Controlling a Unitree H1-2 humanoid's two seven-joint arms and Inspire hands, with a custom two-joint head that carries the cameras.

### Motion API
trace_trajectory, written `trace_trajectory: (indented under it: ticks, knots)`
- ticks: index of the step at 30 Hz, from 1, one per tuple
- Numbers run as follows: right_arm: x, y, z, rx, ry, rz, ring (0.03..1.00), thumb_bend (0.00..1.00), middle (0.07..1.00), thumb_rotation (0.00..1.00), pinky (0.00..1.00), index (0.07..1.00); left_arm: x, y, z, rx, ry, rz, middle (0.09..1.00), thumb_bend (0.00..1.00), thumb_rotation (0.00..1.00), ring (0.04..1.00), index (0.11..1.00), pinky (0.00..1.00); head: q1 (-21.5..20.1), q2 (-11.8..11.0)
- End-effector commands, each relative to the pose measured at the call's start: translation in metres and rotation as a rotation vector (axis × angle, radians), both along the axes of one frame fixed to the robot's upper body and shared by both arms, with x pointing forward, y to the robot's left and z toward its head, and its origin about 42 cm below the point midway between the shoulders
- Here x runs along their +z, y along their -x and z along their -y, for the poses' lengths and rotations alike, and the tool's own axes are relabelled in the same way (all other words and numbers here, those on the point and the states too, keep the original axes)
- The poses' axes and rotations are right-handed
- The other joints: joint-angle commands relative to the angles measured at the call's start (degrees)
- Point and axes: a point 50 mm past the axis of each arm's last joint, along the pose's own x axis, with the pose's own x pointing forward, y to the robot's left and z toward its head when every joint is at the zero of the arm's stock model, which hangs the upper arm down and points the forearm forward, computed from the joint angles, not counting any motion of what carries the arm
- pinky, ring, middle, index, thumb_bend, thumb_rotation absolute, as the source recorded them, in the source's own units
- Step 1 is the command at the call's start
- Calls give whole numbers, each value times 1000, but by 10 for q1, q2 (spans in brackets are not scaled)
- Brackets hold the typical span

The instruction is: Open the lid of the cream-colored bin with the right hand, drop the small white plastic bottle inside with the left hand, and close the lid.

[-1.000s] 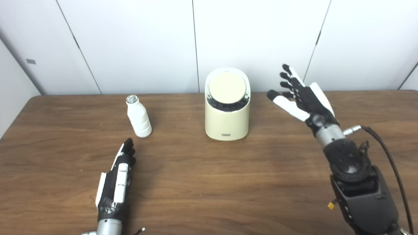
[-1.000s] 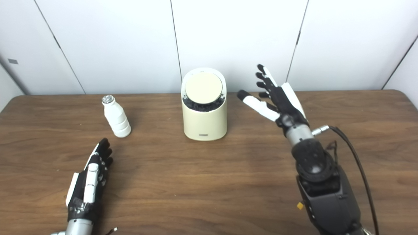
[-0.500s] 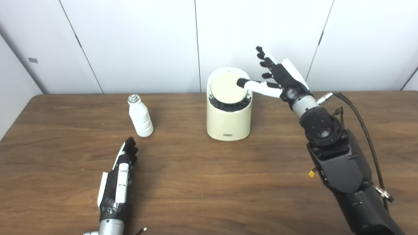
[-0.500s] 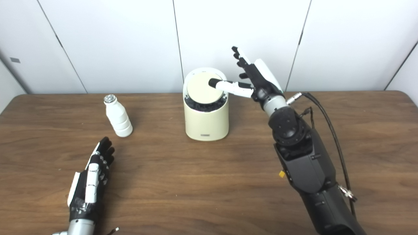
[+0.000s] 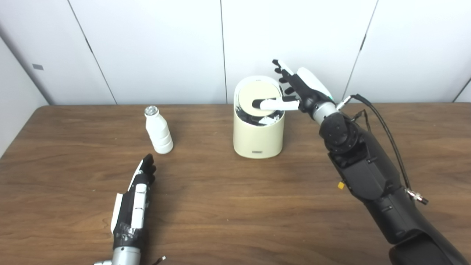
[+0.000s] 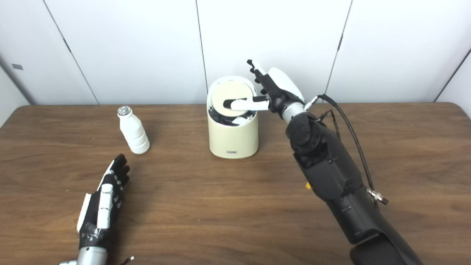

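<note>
Cream bin (image 5: 258, 136) mid-table; right hand (image 5: 294, 90) has swung in from the side, fingers spread, holding nothing, thumb now laid across the lid (image 5: 257, 96), which is still shut. Lid-opening underway. White bottle (image 5: 158, 129) upright left of bin; left hand (image 5: 134, 200) flat, empty, short of it.
</note>
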Motion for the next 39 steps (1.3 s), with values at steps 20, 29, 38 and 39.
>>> trace_trajectory:
  ticks: [20, 29, 38, 39]
  knots:
    - [26, -13, -9, 26, 26, 89, 918, 826, 950, 558, 859, 982, 4, 0, 5, -7, 11, 31, 972, 542, 921, 976, 959, 1000, -2, 5]
    - [24, -13, -9, 48, 63, 114, 945, 841, 953, 341, 932, 978, 6, 1, 6, -1, 23, 32, 976, 554, 910, 978, 956, 996, -1, 7]
    - [18, -12, -8, 49, 54, 105, 946, 855, 956, 272, 928, 980, 7, 1, 7, -2, 22, 35, 973, 558, 912, 979, 955, 1000, 0, 8]
    - [18, -12, -8, 47, 51, 103, 945, 853, 956, 276, 931, 981, 7, 0, 7, -3, 21, 36, 972, 556, 913, 977, 954, 999, 1, 9]
